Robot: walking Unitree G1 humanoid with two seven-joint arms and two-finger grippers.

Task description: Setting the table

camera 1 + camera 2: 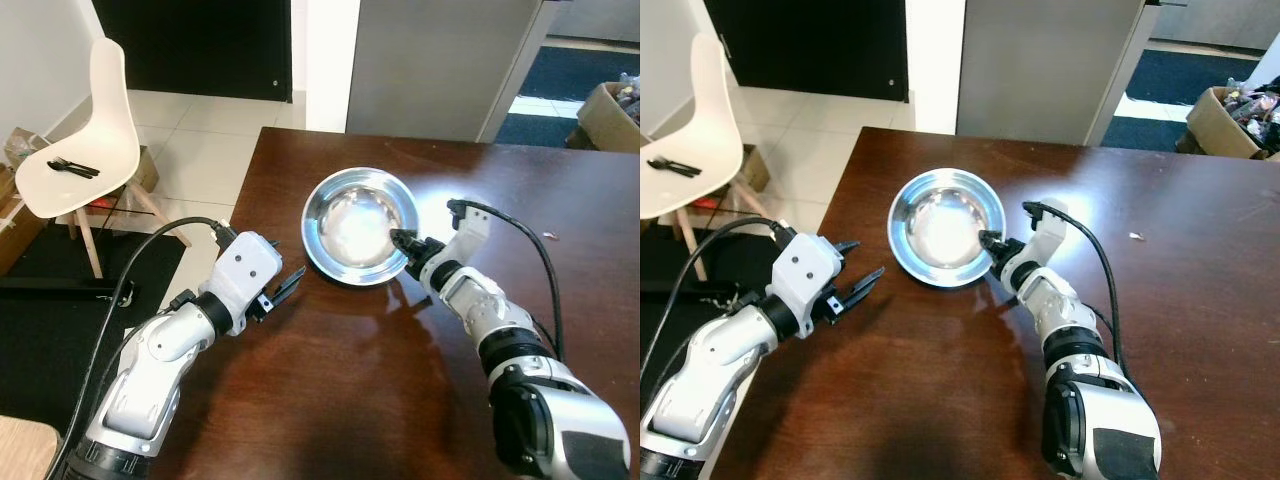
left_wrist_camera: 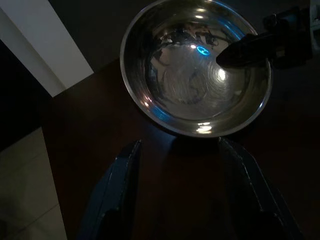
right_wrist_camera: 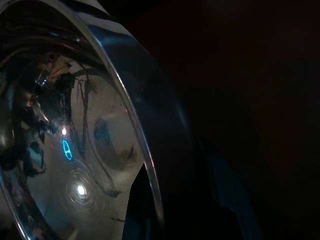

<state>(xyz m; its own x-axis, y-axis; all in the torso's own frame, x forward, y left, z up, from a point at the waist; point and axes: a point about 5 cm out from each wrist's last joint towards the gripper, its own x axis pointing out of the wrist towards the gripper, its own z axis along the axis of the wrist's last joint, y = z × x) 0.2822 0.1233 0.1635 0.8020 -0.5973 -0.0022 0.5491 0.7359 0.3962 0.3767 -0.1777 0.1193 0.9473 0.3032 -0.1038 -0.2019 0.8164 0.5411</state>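
On the table (image 1: 560, 200), the right gripper (image 1: 403, 243) is open astride the bowl (image 1: 360, 225) rim while the left gripper (image 1: 283, 290) is waiting spread beside it, and the cutlery (image 1: 72, 167) is lying unfetched on the chair (image 1: 95, 120).

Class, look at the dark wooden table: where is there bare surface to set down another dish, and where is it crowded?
Bare table lies right of the steel bowl, out to the far edge. Bare too: the near strip between both arms. Crowded: the bowl's near-right rim, where the open right gripper straddles it, and its left, where the open left gripper hovers.

Round, shiny stainless-steel bowl (image 1: 361, 226), upright and empty, on the dark brown wooden table (image 1: 330, 380) near its far edge, right gripper (image 1: 406, 243) straddling its rim
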